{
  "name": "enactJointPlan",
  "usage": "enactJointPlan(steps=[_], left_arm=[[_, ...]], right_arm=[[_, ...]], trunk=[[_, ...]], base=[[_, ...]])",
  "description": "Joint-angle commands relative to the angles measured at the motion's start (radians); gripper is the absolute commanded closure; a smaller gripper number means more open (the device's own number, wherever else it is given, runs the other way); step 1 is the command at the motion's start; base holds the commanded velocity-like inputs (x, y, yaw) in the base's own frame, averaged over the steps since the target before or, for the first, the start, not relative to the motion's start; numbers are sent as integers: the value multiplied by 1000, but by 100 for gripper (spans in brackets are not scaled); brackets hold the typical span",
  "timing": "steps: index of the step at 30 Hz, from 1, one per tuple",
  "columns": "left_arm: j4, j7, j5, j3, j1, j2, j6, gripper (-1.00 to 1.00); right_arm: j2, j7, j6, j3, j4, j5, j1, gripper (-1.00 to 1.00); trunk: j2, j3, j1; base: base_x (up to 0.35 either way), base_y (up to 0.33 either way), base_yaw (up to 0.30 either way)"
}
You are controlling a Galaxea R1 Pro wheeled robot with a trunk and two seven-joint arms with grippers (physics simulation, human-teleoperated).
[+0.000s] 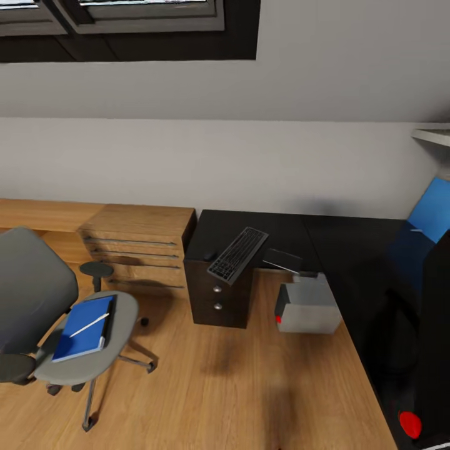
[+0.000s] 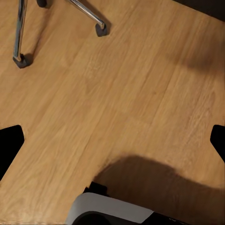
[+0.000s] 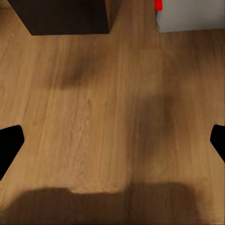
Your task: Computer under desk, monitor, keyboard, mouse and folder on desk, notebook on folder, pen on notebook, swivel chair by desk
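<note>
Blue against the grey seat, the folder (image 1: 83,329) lies on the swivel chair (image 1: 37,300) at the near left, with the pen (image 1: 89,325) across it, well apart from the desk (image 1: 294,234). The keyboard (image 1: 237,254) overhangs the desk's near edge above the drawers. The computer (image 1: 307,306) stands on the floor beside them. Both wrist views look down on bare floor; the left gripper (image 2: 112,140) and right gripper (image 3: 112,140) hold nothing, jaws spread wide, probably because the robot is approaching.
</note>
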Motion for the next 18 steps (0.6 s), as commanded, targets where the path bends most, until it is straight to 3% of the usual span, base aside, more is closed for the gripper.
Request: enactJointPlan(steps=[1,18], left_arm=[[1,-9,10,2,-1,0,-2,-100],[1,-9,10,2,-1,0,-1,-100]], right_arm=[[0,3,-4,7,1,-10,-1,-100],[0,3,-5,7,1,-9,-1,-100]], trunk=[[-1,-2,0],[-1,-1,0]], base=[[-325,84,0],[-325,32,-3]])
